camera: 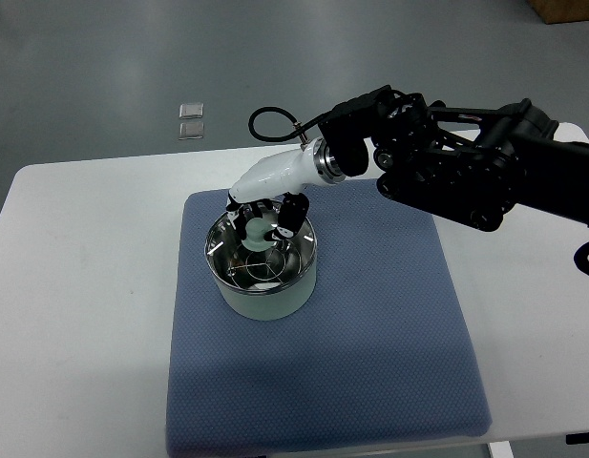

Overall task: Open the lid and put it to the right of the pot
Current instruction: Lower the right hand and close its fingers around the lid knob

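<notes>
Right hand (263,221): fingers pinching knob (257,232) of lid (261,260); pot (265,294) directly beneath, on blue mat (370,324).

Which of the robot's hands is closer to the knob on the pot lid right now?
The right. The right hand is directly over the pot, its fingers closed around the lid knob. The left hand is not in view at all.

single steep overhead view, robot's side, whole table (74,286)
</notes>
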